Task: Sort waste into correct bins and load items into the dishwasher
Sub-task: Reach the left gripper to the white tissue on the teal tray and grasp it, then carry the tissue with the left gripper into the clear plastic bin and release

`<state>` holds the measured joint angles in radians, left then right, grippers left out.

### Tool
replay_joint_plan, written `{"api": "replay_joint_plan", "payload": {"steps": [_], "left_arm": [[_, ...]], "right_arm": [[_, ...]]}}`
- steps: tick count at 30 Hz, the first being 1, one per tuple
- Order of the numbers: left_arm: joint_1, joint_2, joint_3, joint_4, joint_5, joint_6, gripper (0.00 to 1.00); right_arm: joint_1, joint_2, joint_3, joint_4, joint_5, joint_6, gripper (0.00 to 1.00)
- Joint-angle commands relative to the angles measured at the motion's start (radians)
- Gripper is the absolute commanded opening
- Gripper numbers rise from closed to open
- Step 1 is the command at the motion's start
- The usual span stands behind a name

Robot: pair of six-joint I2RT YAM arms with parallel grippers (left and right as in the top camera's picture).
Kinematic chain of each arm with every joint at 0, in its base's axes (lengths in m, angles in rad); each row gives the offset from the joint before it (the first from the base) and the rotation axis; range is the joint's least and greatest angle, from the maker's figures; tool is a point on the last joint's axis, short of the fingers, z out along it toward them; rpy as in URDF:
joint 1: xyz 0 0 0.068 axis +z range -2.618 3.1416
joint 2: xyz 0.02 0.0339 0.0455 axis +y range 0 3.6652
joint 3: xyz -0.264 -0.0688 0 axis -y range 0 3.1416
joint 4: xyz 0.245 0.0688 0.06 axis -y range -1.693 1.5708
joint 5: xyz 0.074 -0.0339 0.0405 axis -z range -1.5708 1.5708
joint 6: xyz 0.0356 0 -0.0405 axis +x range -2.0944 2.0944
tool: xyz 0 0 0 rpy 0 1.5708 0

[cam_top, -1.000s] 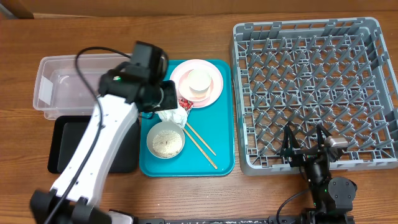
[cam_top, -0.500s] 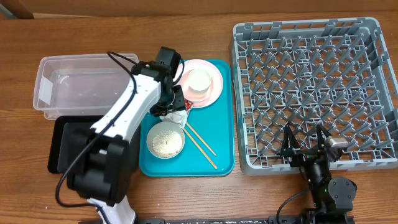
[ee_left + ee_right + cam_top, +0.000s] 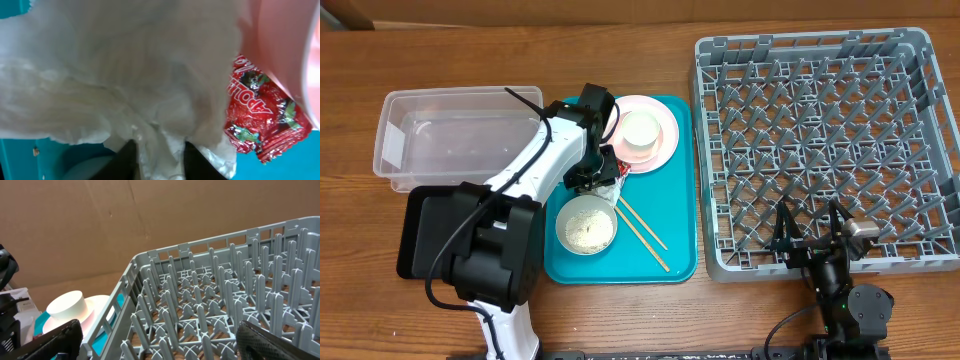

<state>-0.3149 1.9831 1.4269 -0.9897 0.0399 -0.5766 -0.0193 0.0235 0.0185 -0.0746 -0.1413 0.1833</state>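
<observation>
The left gripper [image 3: 159, 150] pinches a fold of the crumpled white paper napkin [image 3: 100, 75] between its two dark fingers. The napkin lies on the teal tray [image 3: 675, 245] and touches the small red wrapper [image 3: 262, 120] beside the pale pink plate [image 3: 667, 140]. The right gripper [image 3: 160, 342] stands spread wide at the near wall of the grey dish rack [image 3: 820, 150].

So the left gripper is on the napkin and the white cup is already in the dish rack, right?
No: the left gripper is on the napkin, but the white cup stands on the pink plate, not in the dish rack. The overhead view shows it.
</observation>
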Motion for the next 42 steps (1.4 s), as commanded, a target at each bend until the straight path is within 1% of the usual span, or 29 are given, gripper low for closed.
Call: {"api": "replay_joint_plan", "payload": {"steps": [1,3,4,7,9,11,20,26,33,42], "left_arm": [[-0.007,0.009,-0.005,0.006,-0.014,-0.007,0.22],[-0.006,0.008,-0.005,0.007,-0.014,-0.006,0.08],[-0.006,0.008,-0.004,0.007,-0.014,-0.006,0.04],[-0.005,0.003,0.012,0.002,-0.006,0.009,0.04],[-0.005,-0.006,0.044,-0.009,0.013,0.061,0.04],[-0.005,-0.018,0.106,-0.048,0.014,0.085,0.04],[0.001,-0.061,0.438,-0.278,-0.044,0.106,0.04],[0.037,-0.067,0.516,-0.360,-0.108,0.110,0.04],[0.169,-0.067,0.521,-0.391,-0.227,0.108,0.04],[0.383,-0.061,0.504,-0.359,-0.227,0.108,0.04]], "right_arm": [[-0.002,0.000,-0.011,0.005,0.003,0.004,1.00],[-0.002,0.000,-0.011,0.005,0.003,0.004,1.00],[-0.002,0.000,-0.011,0.005,0.003,0.004,1.00],[-0.002,0.000,-0.011,0.005,0.003,0.004,1.00],[-0.002,0.000,-0.011,0.005,0.003,0.004,1.00],[-0.002,0.000,-0.011,0.005,0.003,0.004,1.00],[-0.002,0.000,-0.011,0.005,0.003,0.004,1.00],[-0.002,0.000,-0.011,0.005,0.003,0.004,1.00],[-0.002,0.000,-0.011,0.005,0.003,0.004,1.00],[-0.002,0.000,-0.011,0.005,0.003,0.004,1.00]]}}
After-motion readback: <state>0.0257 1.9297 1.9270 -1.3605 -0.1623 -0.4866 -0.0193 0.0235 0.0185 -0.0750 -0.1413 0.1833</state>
